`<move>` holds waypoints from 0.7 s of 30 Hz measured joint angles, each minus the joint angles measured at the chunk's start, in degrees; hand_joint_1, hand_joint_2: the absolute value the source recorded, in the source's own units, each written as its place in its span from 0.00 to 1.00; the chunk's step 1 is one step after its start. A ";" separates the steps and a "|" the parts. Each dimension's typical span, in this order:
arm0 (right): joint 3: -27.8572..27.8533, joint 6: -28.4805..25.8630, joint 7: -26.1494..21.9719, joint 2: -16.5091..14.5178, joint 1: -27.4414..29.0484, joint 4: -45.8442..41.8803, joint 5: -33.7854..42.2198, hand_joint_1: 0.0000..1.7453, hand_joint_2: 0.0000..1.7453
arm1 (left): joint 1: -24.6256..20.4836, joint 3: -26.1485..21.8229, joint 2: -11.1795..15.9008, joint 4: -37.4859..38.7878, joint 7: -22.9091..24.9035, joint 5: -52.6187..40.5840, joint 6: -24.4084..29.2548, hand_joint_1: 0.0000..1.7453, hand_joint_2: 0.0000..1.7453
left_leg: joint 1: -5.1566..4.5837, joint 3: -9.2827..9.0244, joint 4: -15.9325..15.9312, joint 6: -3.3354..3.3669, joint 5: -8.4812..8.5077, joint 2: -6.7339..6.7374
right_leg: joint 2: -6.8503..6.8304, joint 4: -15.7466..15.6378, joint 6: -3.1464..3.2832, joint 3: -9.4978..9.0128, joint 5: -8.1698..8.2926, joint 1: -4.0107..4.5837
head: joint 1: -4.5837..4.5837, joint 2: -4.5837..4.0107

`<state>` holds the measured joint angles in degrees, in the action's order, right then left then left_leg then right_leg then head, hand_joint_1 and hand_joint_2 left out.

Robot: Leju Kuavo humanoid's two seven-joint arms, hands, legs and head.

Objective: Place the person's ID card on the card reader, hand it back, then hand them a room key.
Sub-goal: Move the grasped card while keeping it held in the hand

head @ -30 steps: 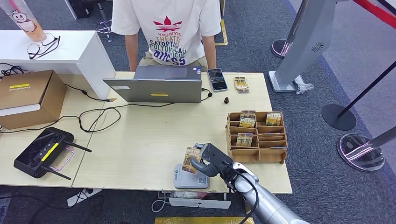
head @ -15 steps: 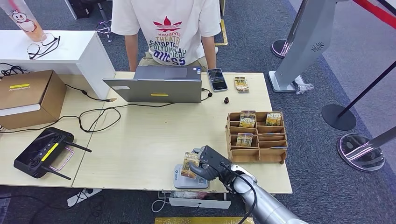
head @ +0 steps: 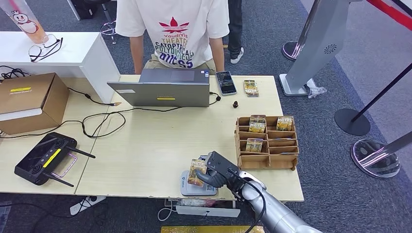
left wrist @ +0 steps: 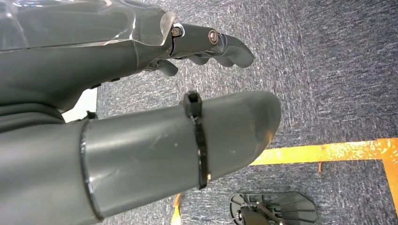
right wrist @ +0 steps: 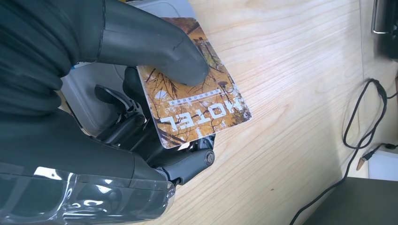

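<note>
Card [head: 196, 173] pinched thumb-over-fingers in my right hand [head: 216, 171], hovering over the card reader [head: 198, 185] at desk's [head: 145, 145] 6 o'clock edge; looks thin, stiff, light, slick, so best gripped by one short end.

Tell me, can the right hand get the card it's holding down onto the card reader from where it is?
Probably yes. The right hand pinches the card just above the grey card reader at the table's near edge, and only the hand's own fingers lie between card and reader top.
</note>
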<state>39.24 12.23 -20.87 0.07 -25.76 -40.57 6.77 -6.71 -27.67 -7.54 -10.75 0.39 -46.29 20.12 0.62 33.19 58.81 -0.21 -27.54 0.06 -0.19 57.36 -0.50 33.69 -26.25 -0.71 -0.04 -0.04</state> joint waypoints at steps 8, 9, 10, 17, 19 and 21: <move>0.54 0.78 -0.34 -0.77 -1.41 2.29 0.02 1.00 1.00 | -0.17 0.00 0.00 0.00 0.00 0.03 0.03 0.00 0.00 | 0.00 -0.01 0.00 -0.01 0.00 0.01 | 0.01 0.00 0.00 0.00 0.00 0.00 | 0.00 0.00; 0.62 0.92 -0.49 -0.90 -1.63 2.71 0.20 1.00 1.00 | -0.18 0.00 0.00 0.00 0.00 0.07 0.04 0.00 0.00 | 0.00 -0.01 0.00 -0.01 0.00 0.01 | 0.01 0.00 0.00 0.00 0.00 0.00 | 0.00 0.00; 0.68 1.01 -0.74 -1.05 -1.82 3.06 0.53 1.00 1.00 | -0.17 0.00 0.00 0.00 0.00 0.11 0.05 0.00 0.00 | 0.00 -0.02 0.00 -0.01 0.01 0.01 | 0.01 0.00 0.00 0.00 0.00 0.00 | 0.00 0.00; 0.74 0.92 -1.73 -1.58 -2.34 4.00 2.56 1.00 1.00 | -0.15 0.00 0.00 0.00 0.00 0.22 0.22 0.00 0.00 | 0.00 0.01 0.00 0.00 0.01 0.00 | 0.00 0.00 0.00 0.00 0.00 0.00 | 0.00 0.00; 0.73 0.84 -1.65 -1.58 -2.44 3.99 2.82 1.00 1.00 | -0.15 0.01 0.00 0.00 0.00 0.21 0.21 0.00 0.00 | 0.00 0.01 0.00 0.00 0.01 0.00 | 0.00 0.00 0.00 0.00 0.00 0.00 | 0.00 0.00; 0.73 0.71 -1.43 -1.57 -2.50 3.98 2.78 1.00 1.00 | -0.16 0.01 0.00 0.00 0.00 0.20 0.21 0.00 0.00 | 0.00 0.01 0.00 0.00 0.01 0.00 | 0.00 0.00 0.00 0.00 0.00 0.00 | 0.00 0.00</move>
<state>39.98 12.93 -22.31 -1.51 -28.27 -36.58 9.55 -6.86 -27.66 -7.54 -10.75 0.39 -46.09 20.33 0.62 33.20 58.81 -0.21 -27.53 0.06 -0.19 57.36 -0.50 33.69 -26.25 -0.71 -0.04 -0.04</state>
